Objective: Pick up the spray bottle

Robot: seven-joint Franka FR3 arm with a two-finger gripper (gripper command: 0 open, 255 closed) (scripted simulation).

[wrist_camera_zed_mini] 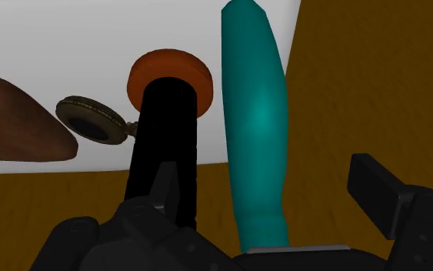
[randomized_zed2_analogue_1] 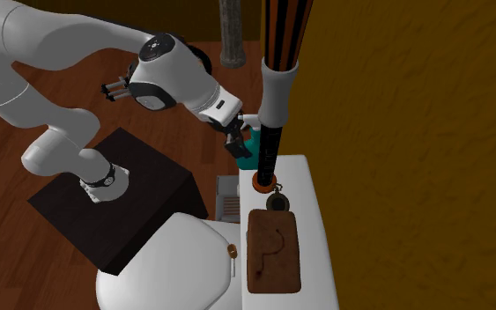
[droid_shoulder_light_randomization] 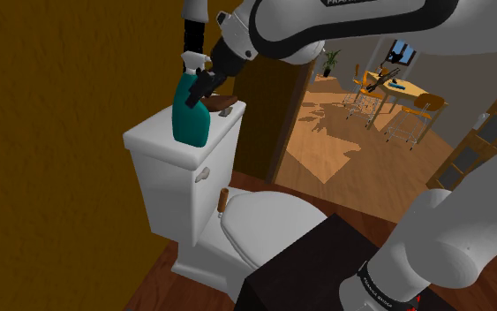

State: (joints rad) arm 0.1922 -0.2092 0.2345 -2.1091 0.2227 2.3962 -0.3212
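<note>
A teal spray bottle [droid_shoulder_light_randomization: 190, 113] with a white head stands upright on the white toilet tank lid [droid_shoulder_light_randomization: 149, 132], near the wall-side end. My black gripper [droid_shoulder_light_randomization: 205, 84] is at the bottle's top, coming in from the room side. In the wrist view the teal bottle [wrist_camera_zed_mini: 256, 115] runs up between my fingers [wrist_camera_zed_mini: 382, 196], which stand apart on either side of its neck without touching it; the gripper [wrist_camera_zed_mini: 276, 202] is open. From the second exterior view the bottle [randomized_zed2_analogue_1: 249, 150] is mostly hidden behind the gripper [randomized_zed2_analogue_1: 237, 141].
A tall black pole on an orange base [wrist_camera_zed_mini: 168, 73] stands on the lid right beside the bottle. A brass pocket watch [randomized_zed2_analogue_1: 277, 202] and a brown box [randomized_zed2_analogue_1: 272, 248] lie further along the lid. The brown wall [randomized_zed2_analogue_1: 413, 132] is close behind. The dark stand [randomized_zed2_analogue_1: 122, 198] is by the toilet bowl [droid_shoulder_light_randomization: 268, 221].
</note>
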